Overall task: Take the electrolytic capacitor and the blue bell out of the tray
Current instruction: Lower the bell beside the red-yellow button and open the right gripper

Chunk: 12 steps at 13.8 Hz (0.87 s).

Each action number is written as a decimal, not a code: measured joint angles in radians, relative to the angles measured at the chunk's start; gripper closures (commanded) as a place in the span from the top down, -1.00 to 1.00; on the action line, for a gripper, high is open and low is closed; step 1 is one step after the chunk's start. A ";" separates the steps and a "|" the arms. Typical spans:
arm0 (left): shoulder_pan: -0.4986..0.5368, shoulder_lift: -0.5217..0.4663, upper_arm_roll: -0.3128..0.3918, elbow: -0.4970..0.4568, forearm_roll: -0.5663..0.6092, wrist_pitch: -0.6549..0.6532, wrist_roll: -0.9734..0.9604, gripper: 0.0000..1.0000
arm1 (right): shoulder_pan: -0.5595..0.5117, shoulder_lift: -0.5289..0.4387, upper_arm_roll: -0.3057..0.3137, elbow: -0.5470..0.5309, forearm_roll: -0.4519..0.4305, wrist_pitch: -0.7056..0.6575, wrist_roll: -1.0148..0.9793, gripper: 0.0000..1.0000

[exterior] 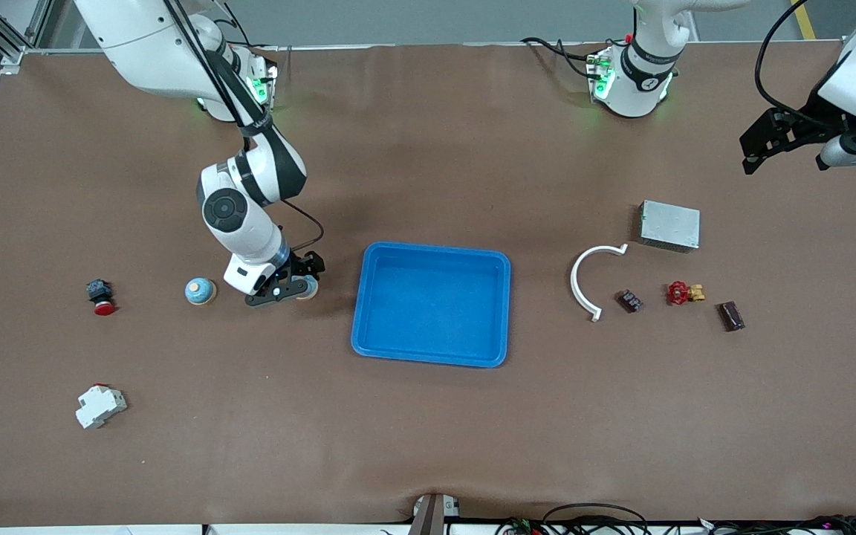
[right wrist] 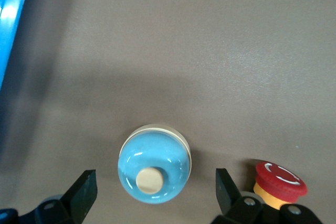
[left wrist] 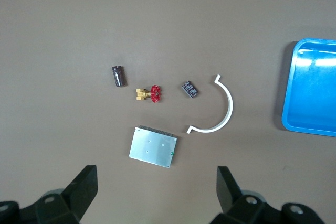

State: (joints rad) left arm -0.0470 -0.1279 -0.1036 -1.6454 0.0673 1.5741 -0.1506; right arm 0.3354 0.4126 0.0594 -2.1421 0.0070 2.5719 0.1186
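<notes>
The blue bell (exterior: 200, 290), with a beige knob and rim, stands on the brown table toward the right arm's end. My right gripper (exterior: 288, 287) is open and low over the bell near the blue tray (exterior: 432, 357). In the right wrist view the bell (right wrist: 154, 167) lies below, between the open fingers (right wrist: 84, 190). The dark brown capacitor (exterior: 730, 316) lies toward the left arm's end, also in the left wrist view (left wrist: 119, 75). My left gripper (exterior: 762, 148) is open and empty, high over that end, above a silver box (left wrist: 153, 147).
Near the capacitor lie a red-handled valve (exterior: 683, 292), a small dark part (exterior: 628, 301), a white curved strip (exterior: 585, 282) and the silver box (exterior: 669, 225). A red push button (exterior: 101, 297) and a white breaker (exterior: 99, 406) lie toward the right arm's end.
</notes>
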 measured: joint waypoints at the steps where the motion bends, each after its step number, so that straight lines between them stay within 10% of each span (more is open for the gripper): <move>1: -0.001 0.000 -0.001 0.002 0.000 0.000 0.000 1.00 | 0.000 -0.013 0.000 0.012 0.000 -0.047 0.000 1.00; 12: -0.001 0.001 -0.003 0.009 0.000 -0.001 0.000 1.00 | 0.001 -0.266 0.008 0.200 0.086 -0.680 0.008 1.00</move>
State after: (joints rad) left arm -0.0479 -0.1265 -0.1069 -1.6369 0.0673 1.5727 -0.1506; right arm 0.3366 0.1463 0.0679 -1.9424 0.0932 1.8919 0.1270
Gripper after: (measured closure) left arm 0.000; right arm 0.000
